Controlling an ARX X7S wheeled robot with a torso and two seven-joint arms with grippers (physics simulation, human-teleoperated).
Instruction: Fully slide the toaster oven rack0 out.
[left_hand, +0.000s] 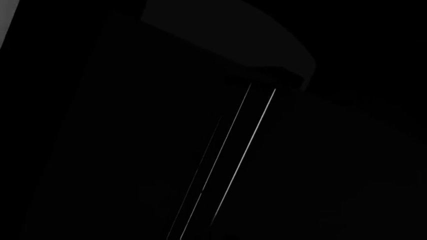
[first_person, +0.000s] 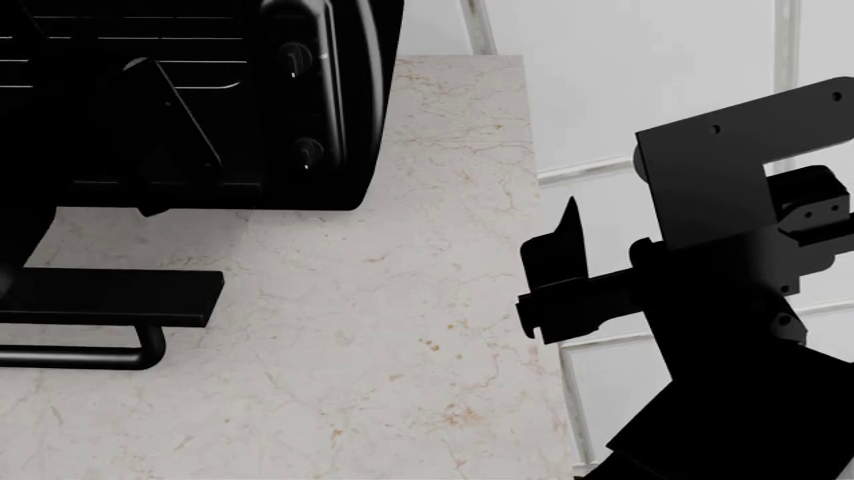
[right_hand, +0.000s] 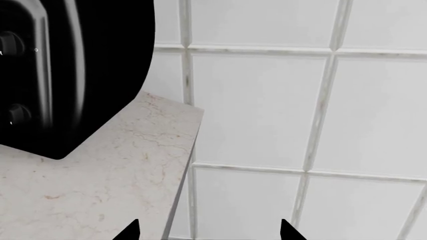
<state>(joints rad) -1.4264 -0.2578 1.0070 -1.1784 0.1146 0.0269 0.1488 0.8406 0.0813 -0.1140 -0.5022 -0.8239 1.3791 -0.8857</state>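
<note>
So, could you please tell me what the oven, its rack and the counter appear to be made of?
The oven: glossy black casing, painted metal or plastic, judging by streaky reflections on its rounded corner. The rack: thin metal-looking wires, seen as pale parallel lines inside. The counter: polished beige marble-like stone, with fine brown veins.

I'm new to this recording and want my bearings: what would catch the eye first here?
The glossy black toaster oven with round knobs fills the head view's upper left, its flat black door folded down over the pale marble counter, with thin rack wires faintly visible inside. The right gripper hangs open past the counter's right edge, before white wall tiles. The left wrist view is nearly black.
</note>
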